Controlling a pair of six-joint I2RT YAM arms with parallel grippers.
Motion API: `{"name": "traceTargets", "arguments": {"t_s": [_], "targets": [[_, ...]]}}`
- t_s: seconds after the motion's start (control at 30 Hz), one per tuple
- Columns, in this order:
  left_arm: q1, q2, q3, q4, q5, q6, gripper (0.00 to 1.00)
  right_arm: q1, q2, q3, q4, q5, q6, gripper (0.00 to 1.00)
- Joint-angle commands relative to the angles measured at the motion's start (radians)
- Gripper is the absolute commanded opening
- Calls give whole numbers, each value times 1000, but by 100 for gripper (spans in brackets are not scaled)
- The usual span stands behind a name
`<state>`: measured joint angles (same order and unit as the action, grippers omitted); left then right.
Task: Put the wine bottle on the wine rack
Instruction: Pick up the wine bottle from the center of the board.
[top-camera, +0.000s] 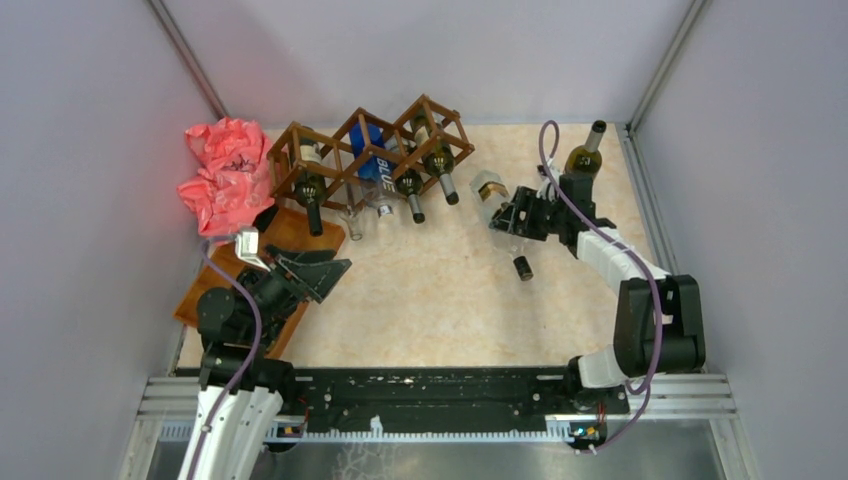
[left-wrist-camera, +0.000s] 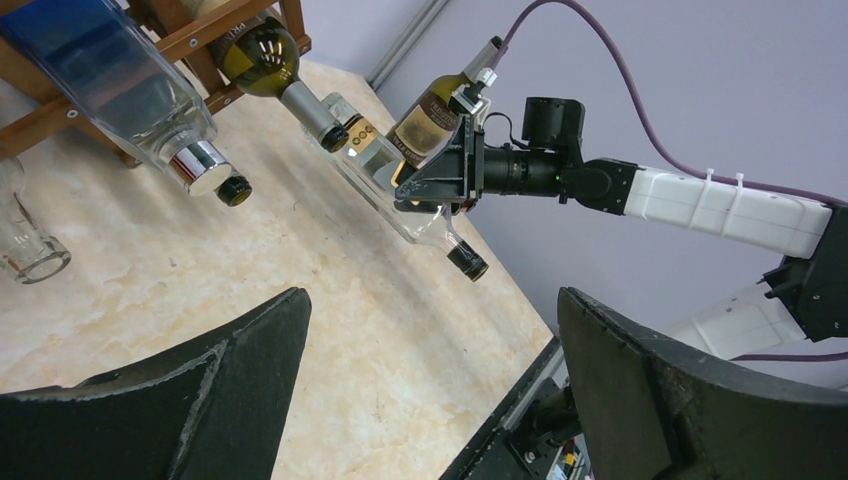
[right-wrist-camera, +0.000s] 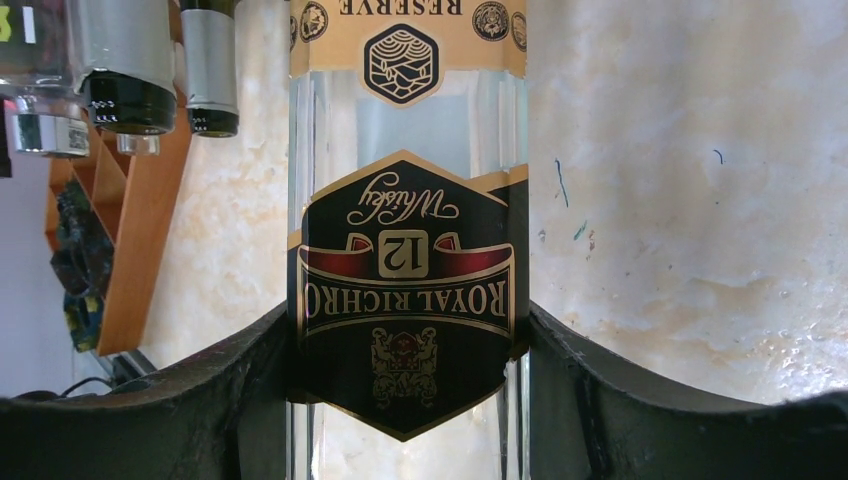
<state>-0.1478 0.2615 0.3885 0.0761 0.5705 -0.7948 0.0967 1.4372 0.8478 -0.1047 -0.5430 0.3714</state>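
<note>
Right wrist view: right hand (right-wrist-camera: 408, 420) clamped across wine bottle (right-wrist-camera: 405, 250) at label, mid-body, prob for balance. Bottle off the surface (right-wrist-camera: 680, 200), neck tilted down, just right of wine rack (top-camera: 370, 150). Left hand (top-camera: 325, 278) apart, empty.

robot lab test cell: plain grey walls (top-camera: 90, 120), aluminium rail (top-camera: 440, 395), bolted arms
</note>
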Motion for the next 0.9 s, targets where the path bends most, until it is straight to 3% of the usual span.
{"name": "traceTargets", "arguments": {"t_s": [0.0,0.87], "targets": [[4,15,14,52,40,-24,99,-27,-84,22,195,-107,55,0],[-22,204,52,203,97,-169,98,-130,-175,-58,401,-251,251,0]]}}
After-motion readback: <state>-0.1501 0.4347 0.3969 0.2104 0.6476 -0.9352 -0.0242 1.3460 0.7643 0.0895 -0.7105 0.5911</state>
